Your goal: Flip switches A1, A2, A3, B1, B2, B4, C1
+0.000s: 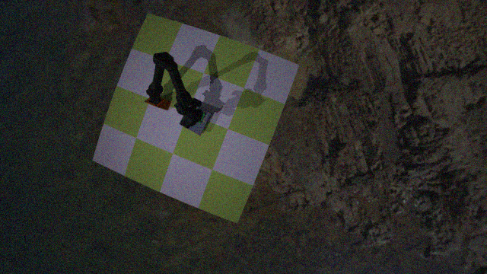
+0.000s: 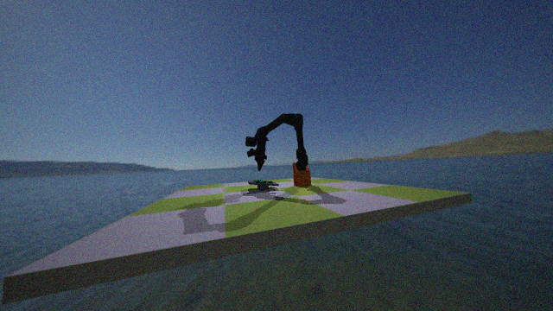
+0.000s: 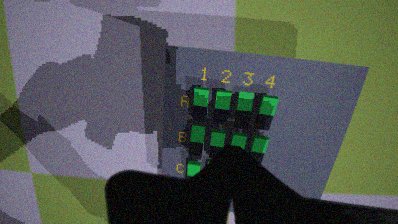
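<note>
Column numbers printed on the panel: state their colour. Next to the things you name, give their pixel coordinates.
Yellow printed column numbers (image 3: 226,77), showing best in the wrist view.

I am outside, by wide blue water (image 2: 108,250). Big sky (image 2: 194,65) is over me, and brown hills (image 2: 488,142) are far off. My table (image 1: 192,175) (image 2: 281,220) (image 3: 320,25) has green and pale squares. I see no room here, so I can't call it a home or shop.

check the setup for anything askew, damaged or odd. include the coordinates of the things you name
Nothing looks damaged. The panel (image 1: 201,129) (image 2: 255,182) (image 3: 320,115) sits askew to the checkered squares, though that may be intended. The shut jaws hang above it, hiding part of row C in the wrist view.
</note>
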`<state>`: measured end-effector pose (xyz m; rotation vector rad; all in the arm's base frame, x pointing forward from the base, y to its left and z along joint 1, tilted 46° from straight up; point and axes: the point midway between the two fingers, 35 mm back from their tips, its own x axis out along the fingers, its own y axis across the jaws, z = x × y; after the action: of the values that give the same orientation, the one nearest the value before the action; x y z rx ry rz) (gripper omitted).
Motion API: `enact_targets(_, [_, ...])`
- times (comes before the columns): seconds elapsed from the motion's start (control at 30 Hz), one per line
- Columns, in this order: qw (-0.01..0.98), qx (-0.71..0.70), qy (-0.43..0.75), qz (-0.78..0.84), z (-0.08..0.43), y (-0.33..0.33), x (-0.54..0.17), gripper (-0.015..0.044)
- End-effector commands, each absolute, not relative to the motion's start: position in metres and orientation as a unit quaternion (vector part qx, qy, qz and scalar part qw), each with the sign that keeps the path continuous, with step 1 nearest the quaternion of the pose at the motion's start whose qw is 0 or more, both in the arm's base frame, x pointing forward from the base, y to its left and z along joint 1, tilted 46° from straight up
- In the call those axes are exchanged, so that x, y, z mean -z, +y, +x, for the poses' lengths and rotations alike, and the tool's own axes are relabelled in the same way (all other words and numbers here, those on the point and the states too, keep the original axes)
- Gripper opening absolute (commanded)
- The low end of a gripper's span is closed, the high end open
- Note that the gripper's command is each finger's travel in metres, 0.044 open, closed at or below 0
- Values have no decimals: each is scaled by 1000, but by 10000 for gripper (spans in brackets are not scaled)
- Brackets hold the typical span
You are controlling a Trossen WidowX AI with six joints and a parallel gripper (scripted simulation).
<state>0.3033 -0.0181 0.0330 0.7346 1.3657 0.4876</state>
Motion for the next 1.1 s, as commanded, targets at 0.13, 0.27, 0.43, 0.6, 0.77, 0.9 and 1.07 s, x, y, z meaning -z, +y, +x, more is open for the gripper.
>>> enact_targets(0.13, [685,-218,613,327,267,9,-51,0])
enact_targets(0.27, [689,-215,609,328,270,22,-38,0])
enact_targets(0.43, [693,-214,604,330,271,34,-27,0])
enact_targets(0.6, [693,-214,604,331,272,40,-21,0])
enact_targets(0.77, [693,-215,604,331,273,42,-19,0])
enact_targets(0.9, [693,-214,604,331,274,46,-15,0])
enact_targets(1.07, [693,-215,604,331,275,51,-10,0])
